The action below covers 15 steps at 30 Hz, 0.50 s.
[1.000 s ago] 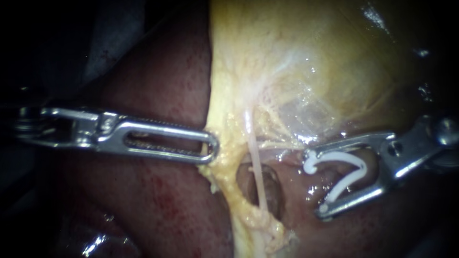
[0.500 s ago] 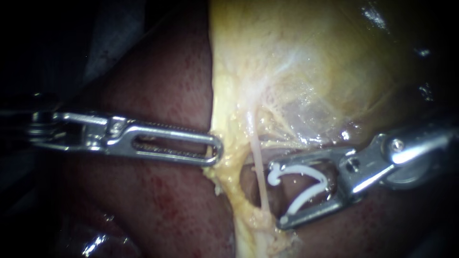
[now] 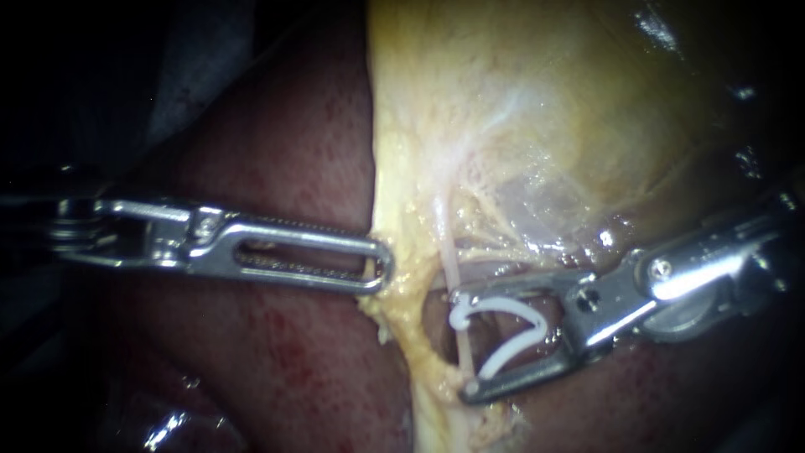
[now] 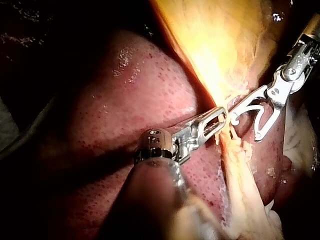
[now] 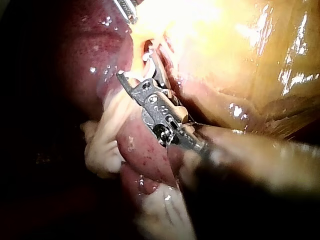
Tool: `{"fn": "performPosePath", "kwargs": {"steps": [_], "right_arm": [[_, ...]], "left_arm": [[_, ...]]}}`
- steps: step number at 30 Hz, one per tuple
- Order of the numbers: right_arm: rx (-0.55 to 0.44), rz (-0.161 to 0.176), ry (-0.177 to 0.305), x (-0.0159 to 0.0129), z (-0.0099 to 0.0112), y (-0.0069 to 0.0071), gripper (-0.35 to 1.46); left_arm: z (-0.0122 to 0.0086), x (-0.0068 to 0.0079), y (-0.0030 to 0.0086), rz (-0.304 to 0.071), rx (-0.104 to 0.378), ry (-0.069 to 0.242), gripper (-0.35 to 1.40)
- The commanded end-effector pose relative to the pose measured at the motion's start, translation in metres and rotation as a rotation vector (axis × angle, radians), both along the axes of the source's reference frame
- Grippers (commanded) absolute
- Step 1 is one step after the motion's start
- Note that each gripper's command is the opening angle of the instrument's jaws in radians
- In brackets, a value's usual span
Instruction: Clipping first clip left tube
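Tube (image 3: 449, 260) is the thin pale strand running down from under the gallbladder (image 3: 570, 109) and across a dark little gap in the tissue, w/ dark red liver (image 3: 277, 352) on both sides. Right instrument (image 3: 461, 346) is in from the right, claw spread wide but gripping a white clip (image 3: 533, 321), one clip leg against each half. The clip itself is open in a V. Its mouth is right at the tube. Looks like the tube sits just between the two clip tips, tho it's hard to be sure from the endoscope view, and the right wrist view is too cluttered to help. Left instrument (image 3: 375, 262) lies level from the left, claw closed on the edge of the yellow tissue (image 3: 394, 226) just beside the tube, on the side opp. the clip. The 2 instrument tips are near each other, not touching.
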<state>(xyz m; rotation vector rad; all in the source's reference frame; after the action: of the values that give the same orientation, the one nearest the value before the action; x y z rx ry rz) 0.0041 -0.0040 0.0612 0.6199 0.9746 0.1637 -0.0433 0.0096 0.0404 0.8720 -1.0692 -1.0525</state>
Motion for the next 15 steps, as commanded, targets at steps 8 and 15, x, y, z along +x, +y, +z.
{"fn": "performPosePath", "kwargs": {"steps": [8, 15], "right_arm": [[0.008, -0.001, -0.003, 0.0010, 0.0007, -0.0005, 0.59], [0.010, -0.003, -0.002, 0.0007, 0.0002, -0.0005, 0.59]], "left_arm": [[-0.0001, -0.0001, -0.0001, -0.001, 0.000, 0.001, -0.35], [-0.0001, -0.0001, -0.0001, -0.001, 0.000, 0.001, -0.35]]}}
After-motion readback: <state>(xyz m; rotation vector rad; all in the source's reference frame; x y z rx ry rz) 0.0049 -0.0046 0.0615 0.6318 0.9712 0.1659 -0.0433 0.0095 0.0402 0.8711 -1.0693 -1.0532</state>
